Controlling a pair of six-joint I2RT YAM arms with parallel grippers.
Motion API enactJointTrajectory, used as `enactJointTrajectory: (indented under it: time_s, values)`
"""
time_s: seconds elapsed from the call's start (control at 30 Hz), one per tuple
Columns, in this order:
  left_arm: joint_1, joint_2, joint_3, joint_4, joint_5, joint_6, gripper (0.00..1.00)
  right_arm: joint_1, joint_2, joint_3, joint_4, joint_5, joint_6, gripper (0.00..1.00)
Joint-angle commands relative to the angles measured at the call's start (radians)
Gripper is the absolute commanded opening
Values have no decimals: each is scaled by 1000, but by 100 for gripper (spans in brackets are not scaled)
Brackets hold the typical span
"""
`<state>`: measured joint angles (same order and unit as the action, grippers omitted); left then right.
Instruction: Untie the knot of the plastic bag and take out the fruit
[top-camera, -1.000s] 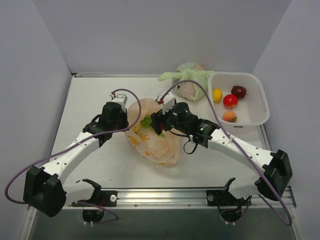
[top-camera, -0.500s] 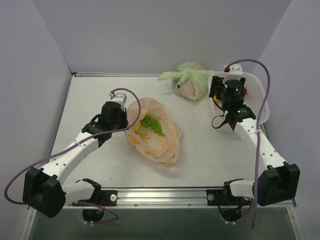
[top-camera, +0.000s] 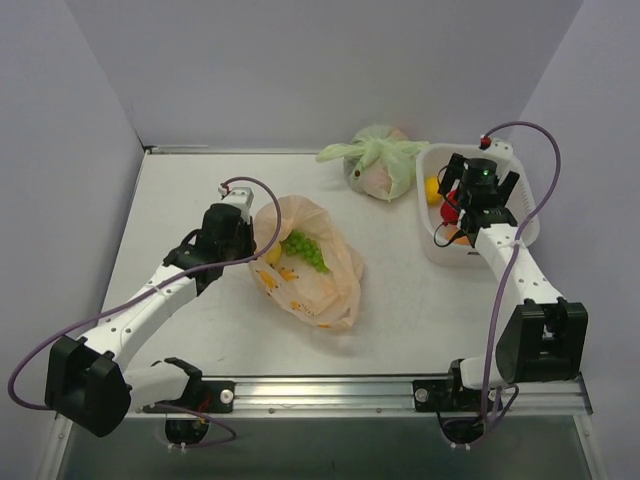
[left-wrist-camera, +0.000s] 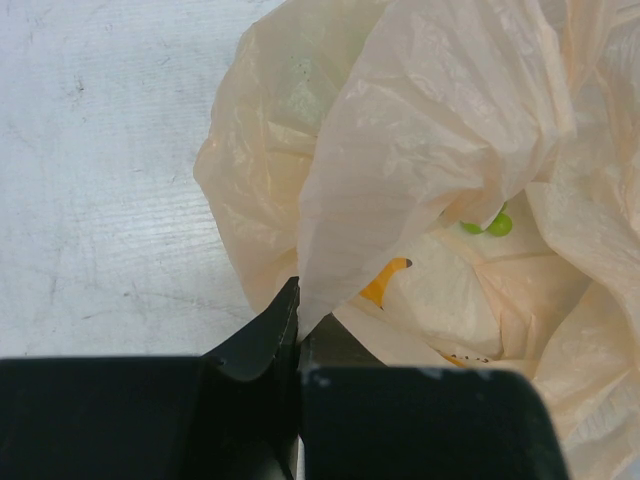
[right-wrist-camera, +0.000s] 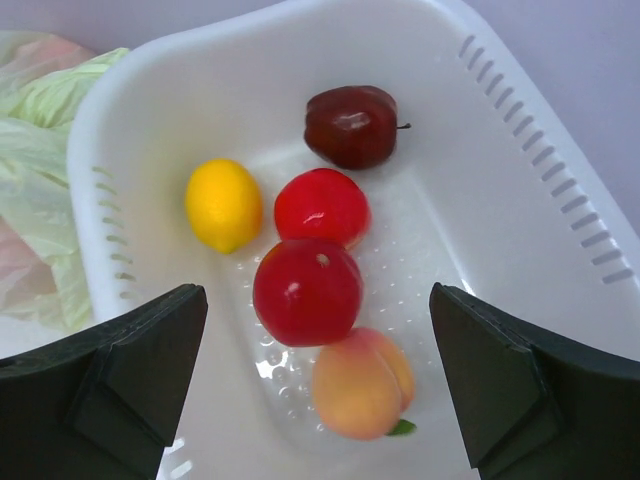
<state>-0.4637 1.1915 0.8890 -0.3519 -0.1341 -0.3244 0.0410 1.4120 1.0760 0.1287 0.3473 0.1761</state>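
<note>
The peach-orange plastic bag (top-camera: 312, 280) lies mid-table with its mouth open; the knot is out of view. A green grape bunch (top-camera: 305, 250) shows inside it, also peeking through the film in the left wrist view (left-wrist-camera: 487, 224). My left gripper (top-camera: 243, 215) is shut on a fold of the bag's film (left-wrist-camera: 420, 150), pinched at the jaw tips (left-wrist-camera: 298, 300). My right gripper (top-camera: 478, 188) hovers open over the white basket (top-camera: 522, 195). Nothing is held between its fingers (right-wrist-camera: 318, 300). Below them lie a red fruit (right-wrist-camera: 307, 291) and a peach (right-wrist-camera: 362, 383).
The basket (right-wrist-camera: 560, 150) also holds a yellow lemon (right-wrist-camera: 224, 204), a second red fruit (right-wrist-camera: 322, 207) and a dark red apple (right-wrist-camera: 350, 125). A knotted pale green bag (top-camera: 380, 160) sits at the back beside the basket, seen at the left of the right wrist view (right-wrist-camera: 40, 110). Walls close in on three sides.
The right arm swung from the bag's mouth to the basket and its jaws opened wide. A second red fruit now lies in the basket. The left gripper kept its hold.
</note>
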Motion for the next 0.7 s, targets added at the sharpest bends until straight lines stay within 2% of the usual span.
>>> enactJointTrajectory:
  time_s: [0.0, 0.13, 0.37, 0.47, 0.67]
  values:
    - [5, -23, 34, 28, -4, 13, 1, 31, -76, 22, -21, -74, 43, 100]
    - [7, -21, 34, 28, -7, 13, 1, 158, -116, 9, -57, -206, 11, 99]
    - [7, -17, 34, 27, -1, 12, 1, 460, -157, -25, -74, -338, -53, 87]
    - [7, -17, 33, 28, -4, 12, 1, 590, -113, -16, -67, -421, -82, 81]
    - [7, -20, 31, 30, -7, 12, 1, 729, 50, 65, -83, -496, -132, 70]
